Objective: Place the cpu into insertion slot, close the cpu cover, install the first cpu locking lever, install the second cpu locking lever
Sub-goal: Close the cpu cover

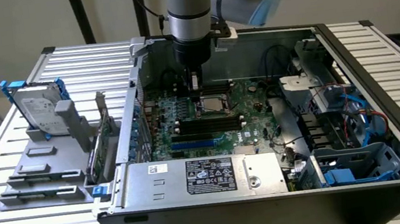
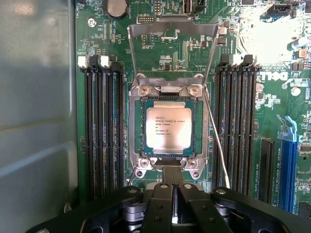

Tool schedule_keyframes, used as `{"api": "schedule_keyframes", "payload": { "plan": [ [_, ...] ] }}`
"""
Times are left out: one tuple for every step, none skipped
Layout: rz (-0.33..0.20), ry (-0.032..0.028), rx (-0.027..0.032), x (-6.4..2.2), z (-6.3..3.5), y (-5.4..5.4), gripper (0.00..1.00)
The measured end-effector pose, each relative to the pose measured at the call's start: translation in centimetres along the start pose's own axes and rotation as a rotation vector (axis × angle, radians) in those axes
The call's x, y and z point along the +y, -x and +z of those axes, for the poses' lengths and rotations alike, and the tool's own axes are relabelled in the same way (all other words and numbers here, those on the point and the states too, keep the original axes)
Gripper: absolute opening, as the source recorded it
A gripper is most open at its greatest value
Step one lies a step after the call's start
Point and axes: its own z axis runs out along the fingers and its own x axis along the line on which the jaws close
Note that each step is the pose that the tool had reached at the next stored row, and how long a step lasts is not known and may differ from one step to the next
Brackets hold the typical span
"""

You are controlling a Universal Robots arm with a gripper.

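- Silvery cpu (image 2: 168, 130) sat flat and square in the insertion slot (image 2: 137, 145).
- cpu cover (image 2: 172, 30) stood raised on its hinge, off the chip.
- Fingers (image 2: 161, 208) pressed together, grasping nothing, tips just beside the slot edge; in exterior view, at 11 o'clock of the slot.
- Step, by my read: placing done, cover closing in hand.
- Closing called for swinging the cover down flat without nudging the chip.

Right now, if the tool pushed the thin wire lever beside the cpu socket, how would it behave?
The lever is thin bare wire, so probably springy, flexing before it moves. Its smooth metal could slip off the tool. One end meets the cpu cover, so it likely pivots.
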Motion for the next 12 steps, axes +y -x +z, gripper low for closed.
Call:
{"api": "schedule_keyframes", "payload": {
  "plan": [
    [0.000,0.0000,0.0000,0.00,0.00,0.0,0.11],
    [0.000,0.0000,0.0000,0.00,0.00,0.0,0.11],
    [0.000,0.0000,0.0000,0.00,0.00,0.0,0.11],
    [0.000,0.0000,-0.0001,0.05,0.00,0.0,0.11],
    [0.000,-0.0003,-0.0002,0.19,0.00,0.0,0.11],
    [0.000,-0.0017,0.0000,0.47,0.01,0.0,0.11],
    [0.000,-0.0051,0.0001,0.88,0.00,0.1,0.11],
    [0.000,-0.0080,0.0003,1.30,-0.02,0.1,0.11],
    [0.000,-0.0109,0.0003,1.72,-0.08,0.1,0.11],
    [0.000,-0.0134,0.0007,2.16,-0.15,0.1,0.11],
    [0.000,-0.0155,0.0014,2.59,-0.24,0.2,0.11],
    [0.000,-0.0178,0.0024,3.04,-0.36,0.2,0.11]
  ]
}}
